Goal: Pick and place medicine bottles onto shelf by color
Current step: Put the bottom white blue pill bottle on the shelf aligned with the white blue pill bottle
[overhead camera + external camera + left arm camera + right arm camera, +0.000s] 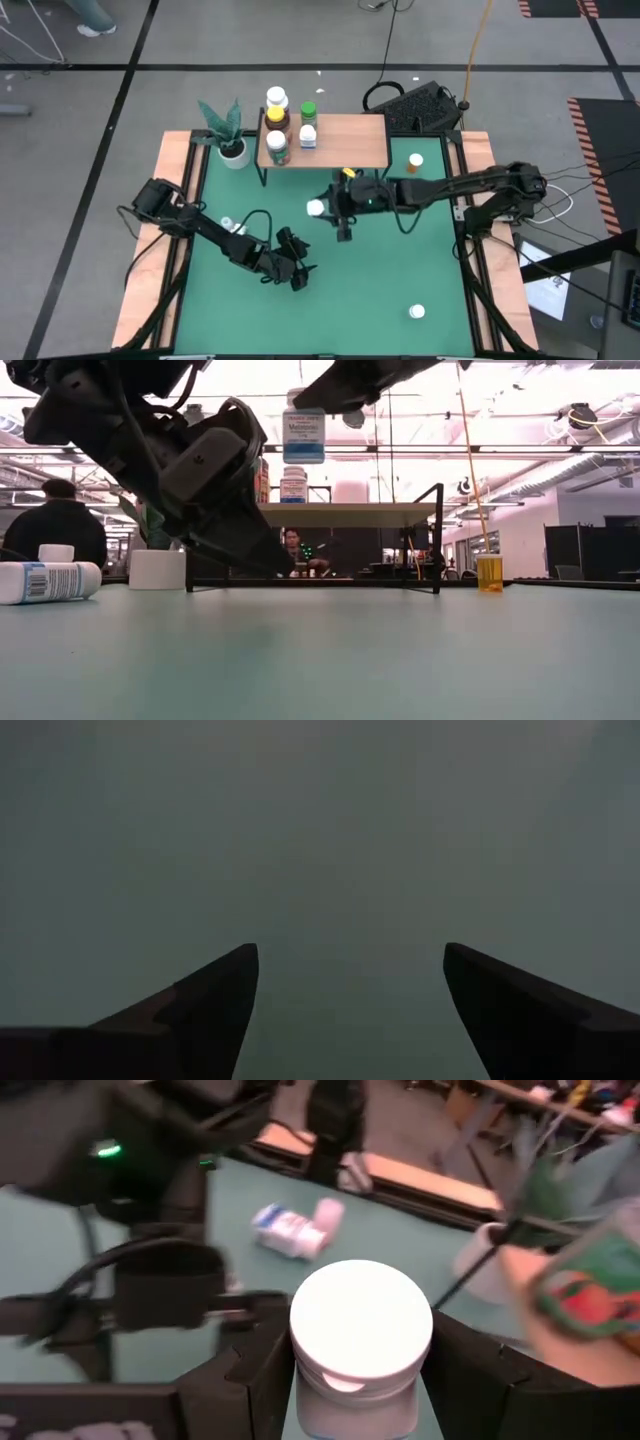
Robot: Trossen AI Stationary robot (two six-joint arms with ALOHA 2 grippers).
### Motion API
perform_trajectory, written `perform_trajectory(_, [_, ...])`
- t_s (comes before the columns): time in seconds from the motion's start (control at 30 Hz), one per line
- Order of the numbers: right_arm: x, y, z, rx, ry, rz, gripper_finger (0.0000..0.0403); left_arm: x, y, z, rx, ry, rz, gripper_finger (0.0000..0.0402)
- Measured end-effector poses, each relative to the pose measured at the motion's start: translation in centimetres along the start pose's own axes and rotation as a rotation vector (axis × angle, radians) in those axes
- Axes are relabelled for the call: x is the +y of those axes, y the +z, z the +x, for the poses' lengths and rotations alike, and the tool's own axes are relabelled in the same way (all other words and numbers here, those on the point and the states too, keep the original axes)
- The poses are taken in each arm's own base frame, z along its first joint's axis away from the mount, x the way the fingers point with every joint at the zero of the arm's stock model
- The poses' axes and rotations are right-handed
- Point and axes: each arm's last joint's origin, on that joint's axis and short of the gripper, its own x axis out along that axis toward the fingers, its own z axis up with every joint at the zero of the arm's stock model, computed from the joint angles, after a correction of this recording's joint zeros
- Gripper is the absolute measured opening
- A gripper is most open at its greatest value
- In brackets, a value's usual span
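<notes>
While right tool (360,1380) grips white-capped bottle (360,1335), left tool (350,1010) wide, shelf (335,140) nearby

The high view looks straight down on the whole green table (400,290), both arms and the shelf (340,140). The low view sits at tabletop level, facing across to the shelf (350,513) and the room behind. The left wrist view points closely at bare green surface between its own fingers (200,1010). The right wrist view looks over a white-capped bottle (358,1342) close to the lens; a lying bottle (293,1228) beyond it appears in the low view too (48,581).
</notes>
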Motion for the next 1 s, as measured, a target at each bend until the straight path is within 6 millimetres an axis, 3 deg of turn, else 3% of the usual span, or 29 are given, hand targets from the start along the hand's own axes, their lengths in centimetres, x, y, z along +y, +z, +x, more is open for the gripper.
perform_trajectory(0.2, [-4.4,1.0,-0.4,-0.026,-0.114,-0.059,0.0183,0.0,0.0,0.0,-0.001,-0.001,-0.006,0.0321])
perform_trajectory(0.53, [-11.7,-0.2,2.1,-0.037,-0.124,-0.010,0.0183,0.5,0.3,0.3,-0.003,0.016,-0.022,0.0321])
perform_trajectory(1.0, [-15.2,-3.8,4.6,0.014,-0.113,0.046,0.0183,0.5,0.2,0.3,0.003,0.016,-0.029,0.0321])
